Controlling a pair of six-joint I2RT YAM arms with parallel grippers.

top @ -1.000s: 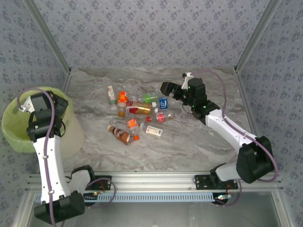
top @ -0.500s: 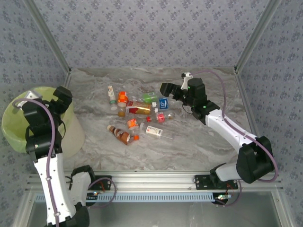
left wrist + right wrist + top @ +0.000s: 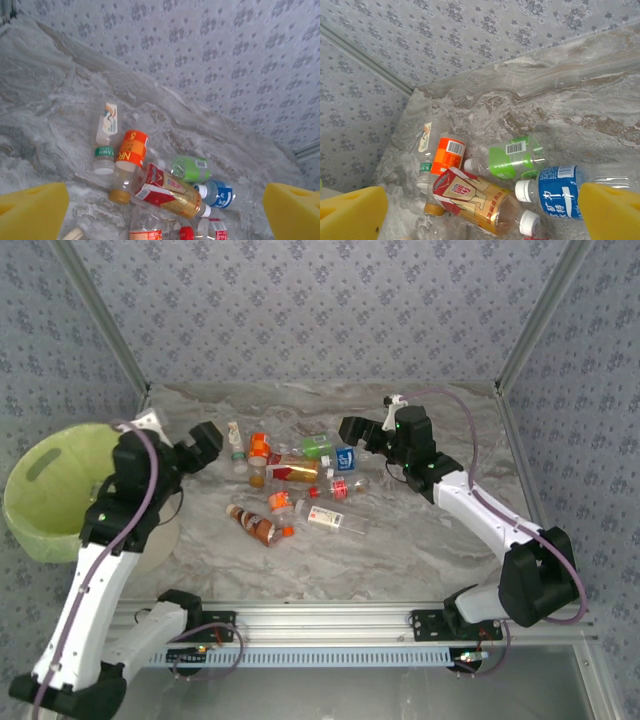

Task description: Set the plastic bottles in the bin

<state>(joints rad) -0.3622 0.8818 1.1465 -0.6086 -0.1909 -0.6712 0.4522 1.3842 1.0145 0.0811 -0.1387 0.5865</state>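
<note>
Nearest me on the left stands the bin, at the edge of the desk. From above I cannot tell how much is already in it. My left hand hangs between the bin and the pile, its yellow fingers spread wide and holding nothing. I judge it is placed there to reach in for a pick.

The bottles lie on their sides in a loose heap mid-desk, well apart from the bin. The nearest is the brown-labelled bottle, with the white-labelled bottle near it. Further back, the red-and-gold bottle lies against the orange-labelled bottle, with the green-labelled bottle and the blue-labelled bottle just beside.

My right hand hovers at the far side, also spread and empty. It is aimed at that back cluster, probably so that each arm works its own side.
</note>
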